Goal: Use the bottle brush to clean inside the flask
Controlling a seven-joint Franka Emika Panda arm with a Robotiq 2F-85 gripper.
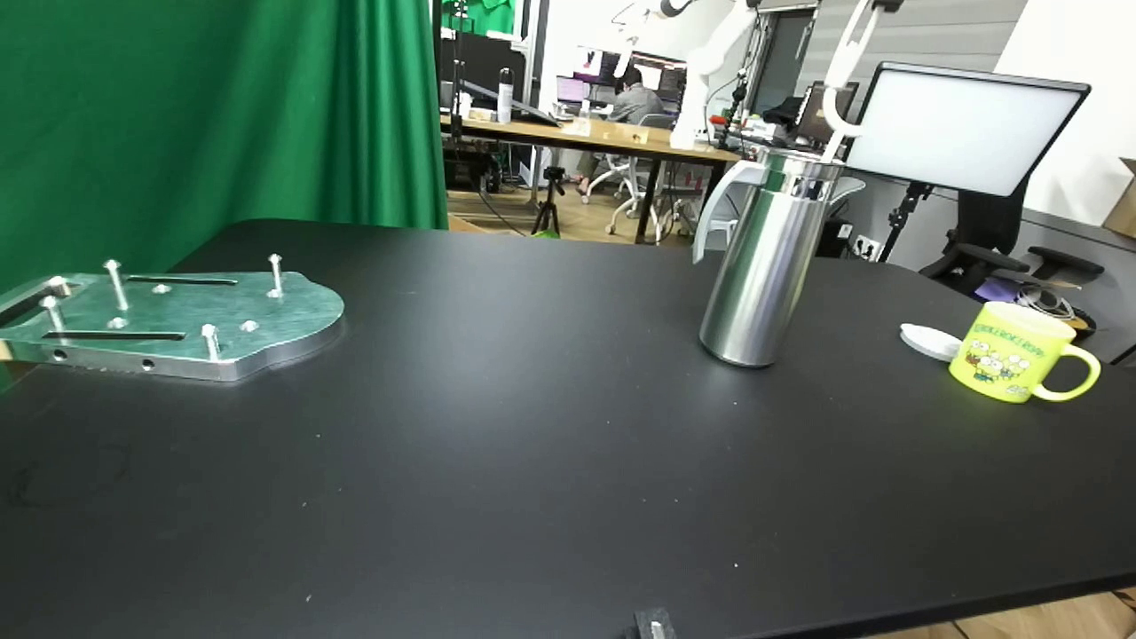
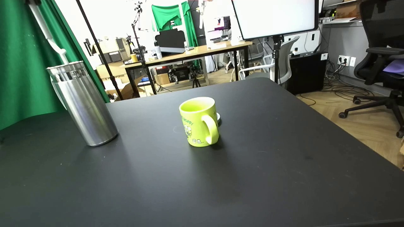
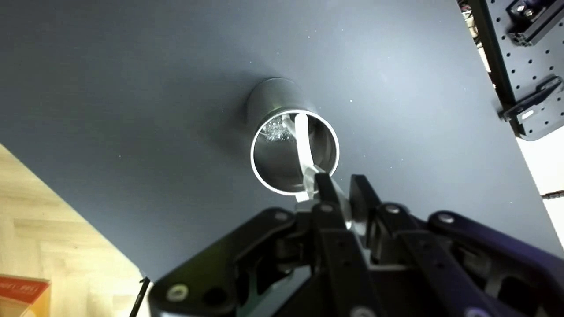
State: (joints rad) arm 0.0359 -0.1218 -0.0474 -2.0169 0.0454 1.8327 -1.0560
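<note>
Brushed steel is gleaming below the claw (image 3: 341, 182), where the flask (image 1: 765, 275) is standing on the black bench (image 1: 497, 444); its slant in both exterior views is leaving any true tilt impossible to tell; the bottle brush (image 2: 47, 33) is hanging down from the claw, its pale shaft passing into the flask's open mouth; the claw is clasping the brush's handle, its jaws standing narrow around it; under the claw, a pale speckled patch (image 3: 275, 130) is showing inside the flask, possibly bristles; well apart from the claw, a yellow-green mug (image 2: 198, 123) is sitting near a white disc (image 1: 929, 342). Scrubbing is looking like the step in hand; doing it well is calling for a firm hold, short strokes along the flask's axis and small turns around the wall; with nothing in sight bracing the flask, sideways pulling is probably risking a topple; ending each upstroke below the rim is likely sparing the brush a tricky reinsertion.
</note>
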